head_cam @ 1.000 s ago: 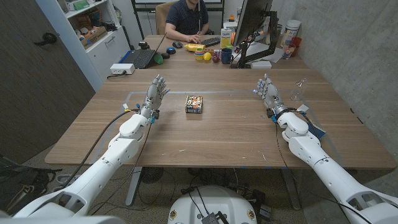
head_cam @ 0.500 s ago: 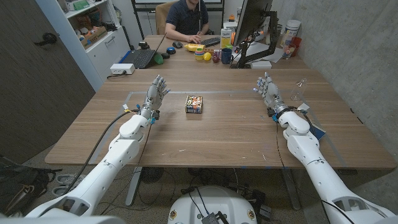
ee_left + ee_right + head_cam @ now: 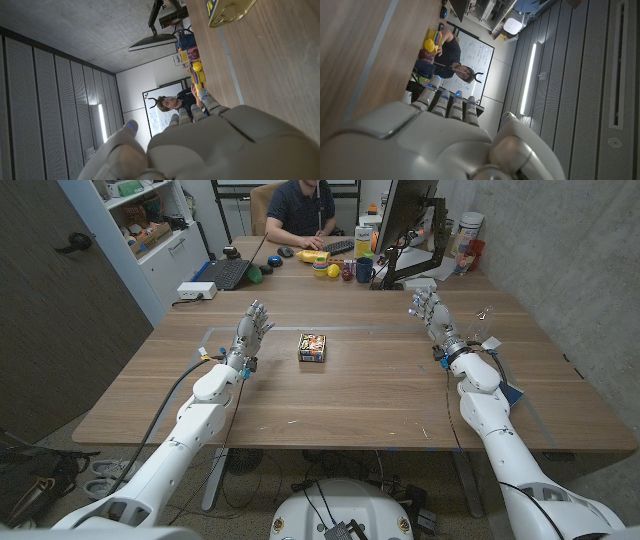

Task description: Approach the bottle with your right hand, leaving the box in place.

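Your right hand (image 3: pixel 432 317) is up off the wooden table (image 3: pixel 360 395), fingers spread and holding nothing, the clear bottle (image 3: pixel 481 323) just beside it toward the wall and hard to make out, the box (image 3: pixel 312 347) mid-table beside your open, empty left hand (image 3: pixel 250 330), a person (image 3: pixel 303 208) seated beyond.
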Tool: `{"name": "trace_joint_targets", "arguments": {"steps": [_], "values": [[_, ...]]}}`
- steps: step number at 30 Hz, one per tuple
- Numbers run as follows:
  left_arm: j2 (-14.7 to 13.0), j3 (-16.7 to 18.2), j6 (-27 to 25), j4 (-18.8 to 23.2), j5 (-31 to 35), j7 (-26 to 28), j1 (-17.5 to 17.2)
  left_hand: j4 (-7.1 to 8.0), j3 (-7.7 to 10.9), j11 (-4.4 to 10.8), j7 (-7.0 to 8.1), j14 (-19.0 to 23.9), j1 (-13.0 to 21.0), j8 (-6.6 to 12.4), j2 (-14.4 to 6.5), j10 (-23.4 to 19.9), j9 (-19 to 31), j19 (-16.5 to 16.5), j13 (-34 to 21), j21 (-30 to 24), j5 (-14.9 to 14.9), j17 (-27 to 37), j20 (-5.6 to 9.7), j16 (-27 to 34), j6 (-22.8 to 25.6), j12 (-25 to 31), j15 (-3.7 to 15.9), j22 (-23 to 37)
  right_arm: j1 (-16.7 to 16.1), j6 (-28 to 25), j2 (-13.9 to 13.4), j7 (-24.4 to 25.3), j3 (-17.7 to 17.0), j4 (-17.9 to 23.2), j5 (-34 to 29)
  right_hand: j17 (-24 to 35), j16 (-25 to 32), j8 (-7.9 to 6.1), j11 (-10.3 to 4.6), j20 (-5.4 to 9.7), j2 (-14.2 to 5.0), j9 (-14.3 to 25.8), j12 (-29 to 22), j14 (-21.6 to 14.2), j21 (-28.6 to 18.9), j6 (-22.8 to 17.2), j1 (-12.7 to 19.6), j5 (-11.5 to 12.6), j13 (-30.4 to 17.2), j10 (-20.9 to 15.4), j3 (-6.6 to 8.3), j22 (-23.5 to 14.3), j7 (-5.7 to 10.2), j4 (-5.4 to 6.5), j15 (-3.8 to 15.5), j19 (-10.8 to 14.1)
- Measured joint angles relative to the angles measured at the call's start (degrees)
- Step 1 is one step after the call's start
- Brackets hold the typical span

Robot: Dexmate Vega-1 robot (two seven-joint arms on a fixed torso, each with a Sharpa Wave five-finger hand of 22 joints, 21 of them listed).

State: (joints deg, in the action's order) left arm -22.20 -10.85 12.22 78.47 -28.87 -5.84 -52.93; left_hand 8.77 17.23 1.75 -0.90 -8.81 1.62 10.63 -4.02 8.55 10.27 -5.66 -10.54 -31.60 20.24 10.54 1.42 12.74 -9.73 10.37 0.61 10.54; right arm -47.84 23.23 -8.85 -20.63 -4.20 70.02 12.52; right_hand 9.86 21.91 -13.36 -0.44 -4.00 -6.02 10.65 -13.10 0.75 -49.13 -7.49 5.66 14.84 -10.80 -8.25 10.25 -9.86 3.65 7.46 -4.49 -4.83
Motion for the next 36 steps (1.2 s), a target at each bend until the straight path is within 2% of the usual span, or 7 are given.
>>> {"name": "trace_joint_targets", "arguments": {"steps": [5,10,17,22,28,29,36], "values": [[0.44,0.56,-0.15,0.0,0.3,-0.13,-0.1,0.0,0.0,0.0,0.0,0.02,0.0,0.0,0.0,0.0,0.0,0.0,0.0,0.0,0.0,0.0,0.0,0.0,0.0,0.0,0.02,0.0,0.88,5.87,0.53,1.38,-0.53,-1.36,-1.94,0.0,0.44,-0.43,0.18,-0.55,0.88,0.16,-0.73,-3.62,0.44,-3.66,1.36,0.21,-0.28,-4.01,0.3,0.0,-0.06,-1.08,0.59,2.08],[0.78,0.97,-0.33,0.0,0.6,-0.27,-0.17,0.0,0.0,0.0,0.0,0.02,0.0,0.0,0.0,0.0,0.0,0.0,0.0,0.27,0.0,0.0,0.0,0.0,0.0,0.0,0.02,-0.01,1.86,11.64,0.91,4.68,-0.96,-2.72,-4.67,0.0,0.44,-0.43,0.44,0.33,0.62,0.16,-0.81,-4.58,0.9,-4.61,2.42,0.42,-0.28,-4.45,0.45,-0.01,0.44,-1.72,0.94,2.95],[1.16,1.39,-0.51,0.0,1.12,-0.56,-0.21,0.0,0.0,0.0,0.0,0.03,0.0,0.0,0.0,0.0,-0.01,0.0,0.01,0.27,0.0,-0.01,0.0,0.0,0.0,0.0,0.02,-0.01,4.43,19.45,0.48,13.23,-1.36,-5.4,-11.35,0.01,0.0,-0.43,1.18,0.94,1.14,0.15,-0.81,-5.8,1.57,-5.36,3.86,0.42,-0.28,-6.01,0.84,-0.01,0.33,-2.57,2.16,3.56],[1.34,1.59,-0.66,-0.01,1.42,-0.77,-0.22,0.0,0.0,0.0,0.0,0.03,0.0,0.0,0.0,0.0,-0.01,0.0,0.01,0.27,0.0,-0.01,0.0,0.0,0.0,0.0,0.02,-0.01,6.15,23.54,-1.26,24.16,-0.75,-6.18,-20.44,0.01,-0.36,-0.43,1.16,1.21,1.46,0.15,-0.81,-6.94,1.98,-7.69,4.8,0.42,-0.55,-6.6,1.07,-0.01,1.48,-3.61,2.87,4.12],[1.54,1.78,-0.66,0.01,1.42,-0.77,-0.23,0.16,-0.17,0.0,0.0,0.03,0.0,0.0,0.0,-0.01,-0.01,0.0,0.01,0.27,0.0,-0.01,0.0,0.0,0.0,0.0,0.02,-0.01,6.15,23.74,-1.26,38.58,-0.75,-6.18,-32.47,0.16,-0.62,-0.66,1.13,-1.43,2.03,0.15,-0.81,-8.04,2.77,-9.46,6.41,0.42,-0.55,-6.57,1.3,-0.01,2.63,-4.53,3.17,4.66],[1.55,1.8,-0.76,0.03,1.73,-0.96,-0.26,0.16,-0.17,0.0,0.0,0.03,0.0,0.0,0.0,0.0,-0.01,0.0,0.01,0.27,0.0,-0.01,0.0,0.0,0.0,-0.01,0.02,-0.01,7.41,23.25,-4.51,40.81,1.51,-3.82,-34.33,0.16,-0.73,-0.66,0.89,-1.44,1.93,0.15,-0.81,-8.04,2.77,-9.62,6.47,0.42,-0.55,-6.4,1.31,-0.01,2.8,-4.79,3.17,4.66],[1.61,1.99,-0.83,0.45,1.86,-0.96,-0.55,0.16,-0.17,0.0,0.0,0.03,0.0,0.0,0.0,0.0,-0.01,0.0,0.01,0.68,0.39,-0.01,0.0,-0.01,0.01,-0.01,0.02,-0.01,7.43,16.13,-6.8,55.1,3.57,-0.41,-46.69,0.16,-1.8,-0.66,-0.19,-1.85,1.11,0.43,-0.42,-8.0,3.89,-10.72,8.51,0.42,-0.81,-6.69,2.36,-0.02,3.28,-5.84,3.82,4.24]]}}
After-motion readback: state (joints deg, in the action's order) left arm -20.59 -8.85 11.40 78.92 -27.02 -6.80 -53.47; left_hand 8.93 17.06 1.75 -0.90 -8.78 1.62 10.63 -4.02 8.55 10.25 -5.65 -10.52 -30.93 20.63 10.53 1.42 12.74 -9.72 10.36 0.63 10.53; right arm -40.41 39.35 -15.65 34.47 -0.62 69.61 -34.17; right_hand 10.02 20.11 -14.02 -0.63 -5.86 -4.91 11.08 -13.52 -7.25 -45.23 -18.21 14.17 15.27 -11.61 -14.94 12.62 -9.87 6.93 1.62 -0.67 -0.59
